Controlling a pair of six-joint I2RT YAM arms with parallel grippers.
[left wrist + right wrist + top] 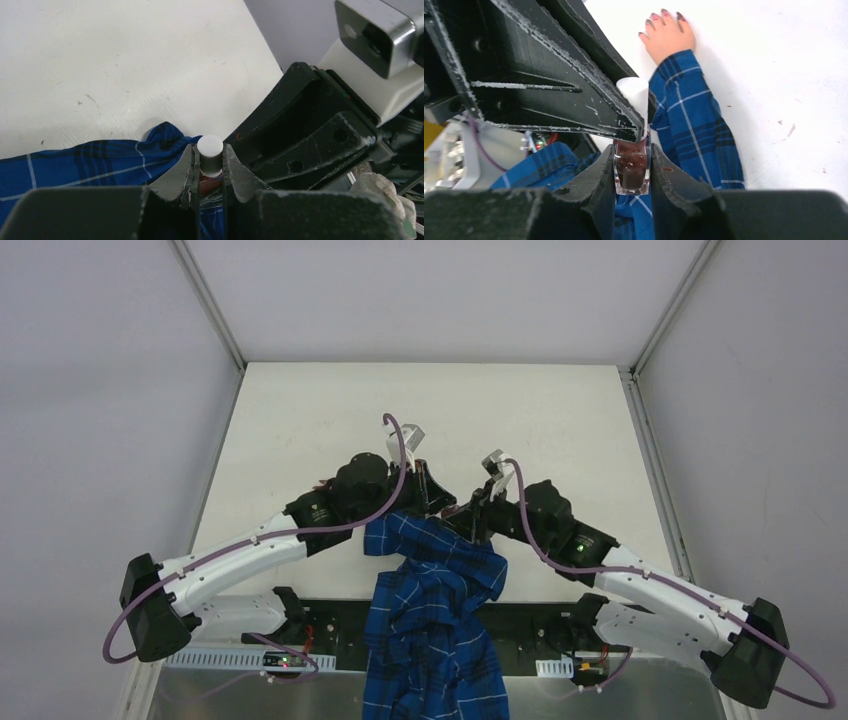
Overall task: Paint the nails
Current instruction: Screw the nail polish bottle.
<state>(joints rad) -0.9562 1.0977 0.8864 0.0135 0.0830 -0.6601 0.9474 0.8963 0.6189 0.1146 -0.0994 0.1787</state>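
Over sleeve [694,115]: right claw [632,165] clamps polish bottle [631,175], left claw [210,162] pinches cap [210,147]. Uncapping; next twist free, reach nails [664,12].

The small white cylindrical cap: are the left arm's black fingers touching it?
Touching. The left wrist view shows the left gripper shut on the small white cylindrical cap, both black fingers pressed against its sides with no gap.
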